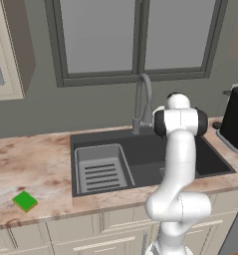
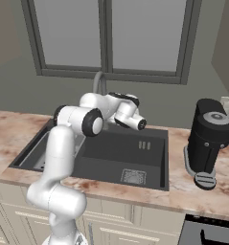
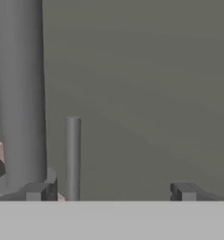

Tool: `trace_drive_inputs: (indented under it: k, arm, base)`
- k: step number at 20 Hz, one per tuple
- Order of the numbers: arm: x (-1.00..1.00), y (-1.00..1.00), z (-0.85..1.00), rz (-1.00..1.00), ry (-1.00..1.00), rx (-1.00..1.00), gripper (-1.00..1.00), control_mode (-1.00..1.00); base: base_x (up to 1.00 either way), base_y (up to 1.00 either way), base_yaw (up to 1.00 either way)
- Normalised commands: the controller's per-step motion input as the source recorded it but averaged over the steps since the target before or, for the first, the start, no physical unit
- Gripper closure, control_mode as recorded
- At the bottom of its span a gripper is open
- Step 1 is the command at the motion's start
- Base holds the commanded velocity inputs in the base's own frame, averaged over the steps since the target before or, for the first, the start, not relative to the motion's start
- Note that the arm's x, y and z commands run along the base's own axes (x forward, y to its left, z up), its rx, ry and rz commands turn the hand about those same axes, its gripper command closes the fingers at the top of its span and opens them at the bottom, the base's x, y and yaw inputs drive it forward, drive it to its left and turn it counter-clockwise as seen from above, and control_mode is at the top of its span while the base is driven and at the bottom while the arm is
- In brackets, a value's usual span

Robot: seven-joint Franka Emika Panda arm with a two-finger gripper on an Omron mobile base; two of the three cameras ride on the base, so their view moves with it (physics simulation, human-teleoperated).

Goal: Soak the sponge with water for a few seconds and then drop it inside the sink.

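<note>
Your end effector (image 3: pixel 111 192) stands wide and empty by the faucet (image 1: pixel 143 102); the sponge (image 1: pixel 25 201) lies far left (table's front edge).

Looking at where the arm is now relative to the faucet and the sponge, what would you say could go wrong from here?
The gripper is open, right up against the faucet; its fingertip sits beside the faucet base, so it might bump the column or miss the thin handle. No water stream is visible. The sponge lies far left on the counter, so swinging across could clip the rack insert in the sink.
</note>
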Motion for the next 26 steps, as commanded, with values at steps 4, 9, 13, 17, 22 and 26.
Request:
trace_drive_inputs:
  k: [4, 9, 13, 17, 22, 26]
  arm:
    - [0.08, 0.00, -0.03, -0.07, 0.00, 0.00, -1.00, -1.00]
    - [0.00, 0.00, -0.06, -0.10, 0.00, 0.00, -1.00, -1.00]
    - [0.00, 0.00, -0.07, -0.11, 0.00, 0.00, -1.00, -1.00]
    - [0.00, 0.00, -0.06, -0.11, 0.00, 0.00, -1.00, -1.00]
    - [0.00, -0.06, -0.02, -0.06, 0.00, 0.00, -1.00, -1.00]
    - [0.03, -0.07, 0.00, -0.03, 0.00, 0.00, -1.00, -1.00]
  base:
    - [0.00, 0.00, 0.00]
    - [0.00, 0.00, 0.00]
    - [0.00, 0.00, 0.00]
    - [0.00, 0.00, 0.00]
    - [0.00, 0.00, 0.00]
    - [0.00, 0.00, 0.00]
